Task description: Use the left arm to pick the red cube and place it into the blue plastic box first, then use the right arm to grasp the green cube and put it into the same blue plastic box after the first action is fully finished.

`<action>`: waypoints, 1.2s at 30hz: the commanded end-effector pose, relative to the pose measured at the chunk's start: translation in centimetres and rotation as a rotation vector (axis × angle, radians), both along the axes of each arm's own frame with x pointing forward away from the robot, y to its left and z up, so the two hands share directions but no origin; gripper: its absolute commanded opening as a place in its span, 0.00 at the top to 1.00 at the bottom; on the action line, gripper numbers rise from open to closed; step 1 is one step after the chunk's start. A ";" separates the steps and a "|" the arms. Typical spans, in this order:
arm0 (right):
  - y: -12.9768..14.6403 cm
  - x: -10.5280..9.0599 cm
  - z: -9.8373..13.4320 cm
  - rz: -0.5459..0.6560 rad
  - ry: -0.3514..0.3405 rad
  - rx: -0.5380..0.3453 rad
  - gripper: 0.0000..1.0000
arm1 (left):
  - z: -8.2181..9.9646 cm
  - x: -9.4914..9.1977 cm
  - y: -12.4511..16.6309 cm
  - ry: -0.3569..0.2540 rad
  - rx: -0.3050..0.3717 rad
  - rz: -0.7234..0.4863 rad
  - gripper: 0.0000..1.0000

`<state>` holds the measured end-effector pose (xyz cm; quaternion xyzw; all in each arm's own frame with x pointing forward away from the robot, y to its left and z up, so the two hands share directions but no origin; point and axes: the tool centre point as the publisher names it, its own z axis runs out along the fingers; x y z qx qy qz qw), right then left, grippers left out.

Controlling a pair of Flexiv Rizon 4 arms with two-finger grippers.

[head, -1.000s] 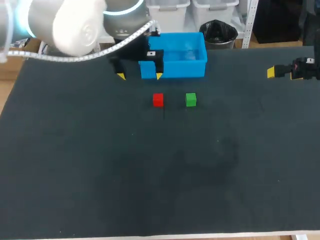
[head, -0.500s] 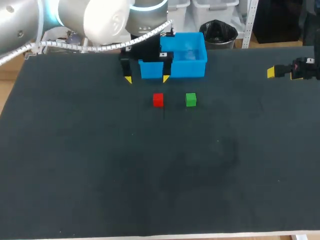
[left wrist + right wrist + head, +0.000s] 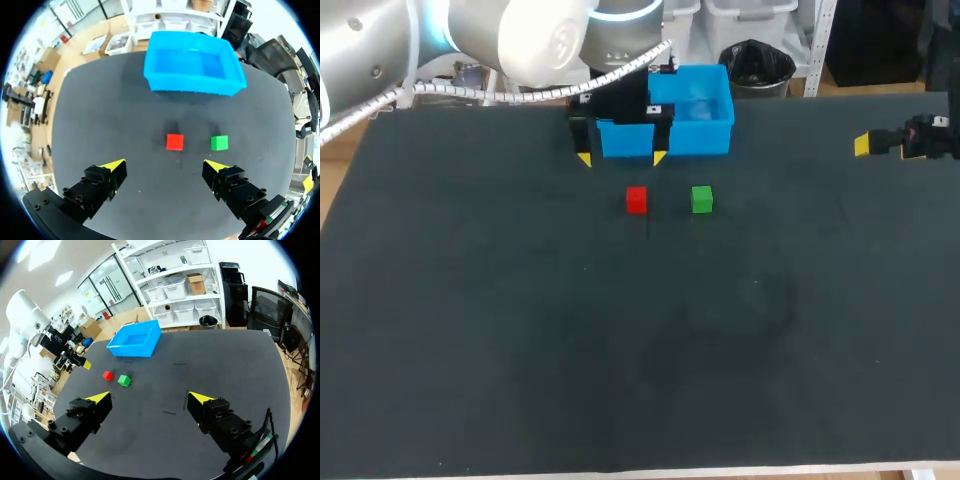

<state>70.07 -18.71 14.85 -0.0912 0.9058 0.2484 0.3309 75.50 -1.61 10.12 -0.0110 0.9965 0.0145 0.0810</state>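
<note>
A: Where's the red cube?
B: Flat on the dark surface, with the green cube near its right, not touching
A: And the blue plastic box?
B: Just behind both, upright, open-topped

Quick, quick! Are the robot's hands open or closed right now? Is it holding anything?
Left hand: open, holding nothing.
Right hand: open, holding nothing.
</note>
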 end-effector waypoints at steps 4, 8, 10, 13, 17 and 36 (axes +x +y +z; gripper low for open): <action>0.0 0.0 0.0 -0.002 0.001 -0.002 0.00 | 0.1 0.1 0.0 0.002 0.001 0.000 0.00; 0.0 0.0 0.0 -0.002 0.001 -0.002 0.00 | 0.1 0.1 0.0 0.002 0.001 0.000 0.00; 0.0 0.0 0.0 -0.002 0.001 -0.002 0.00 | 0.1 0.1 0.0 0.002 0.001 0.000 0.00; 0.0 0.0 0.0 -0.002 0.001 -0.002 0.00 | 0.1 0.1 0.0 0.002 0.001 0.000 0.00; 0.0 0.0 0.0 -0.002 0.001 -0.002 0.00 | 0.1 0.1 0.0 0.002 0.001 0.000 0.00; 0.0 0.0 0.0 -0.002 0.001 -0.002 0.00 | -2.6 1.4 -1.0 0.049 -0.072 0.015 0.00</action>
